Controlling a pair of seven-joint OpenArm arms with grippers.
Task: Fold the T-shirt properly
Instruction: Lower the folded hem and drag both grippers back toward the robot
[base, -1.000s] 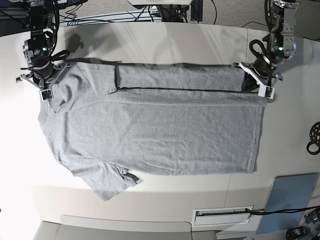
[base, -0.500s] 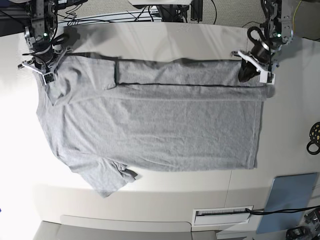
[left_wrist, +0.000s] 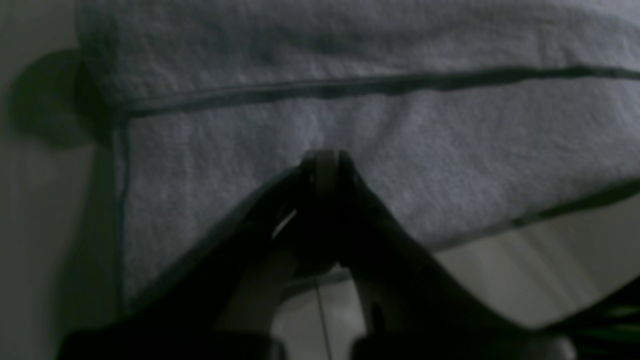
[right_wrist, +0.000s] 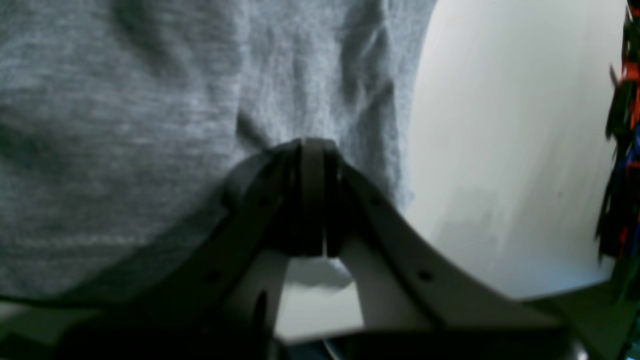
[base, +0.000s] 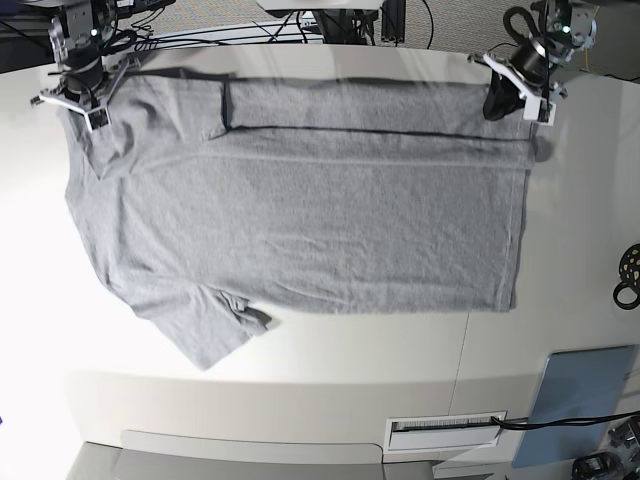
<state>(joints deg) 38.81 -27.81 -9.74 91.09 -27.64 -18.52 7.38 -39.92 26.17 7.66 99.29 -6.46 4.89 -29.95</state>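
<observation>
Base view shows the T-shirt (base: 300, 210) spread across the white bench (base: 330, 370), collar end toward the left of the picture and hem toward the right, with one long side folded over as a narrow band along the far edge. Both claws have carried that far edge farther away from the camera over the last second: the whole shirt has slid with them up the bench, the folded band now lies almost at the bench's far rim, and the loose sleeve at the near side has been dragged along too. The right claw (base: 80, 95) is pressed together on the cloth at the shoulder corner; the right wrist view shows its jaws meeting with grey fabric bunched into creases around the tip. The left claw (base: 515, 95) is likewise clamped on the hem corner of the folded band; the left wrist view, dim and soft, shows its tips closed against the cloth just below a dark fold line. My reading is that this pull is drawing the body taut and squaring the first lengthwise fold rather than starting a new one, since the band looks straighter and flatter than before. The near sleeve is still crumpled and unfolded, so the task seems at an early stage, with the opposite side yet to come over
</observation>
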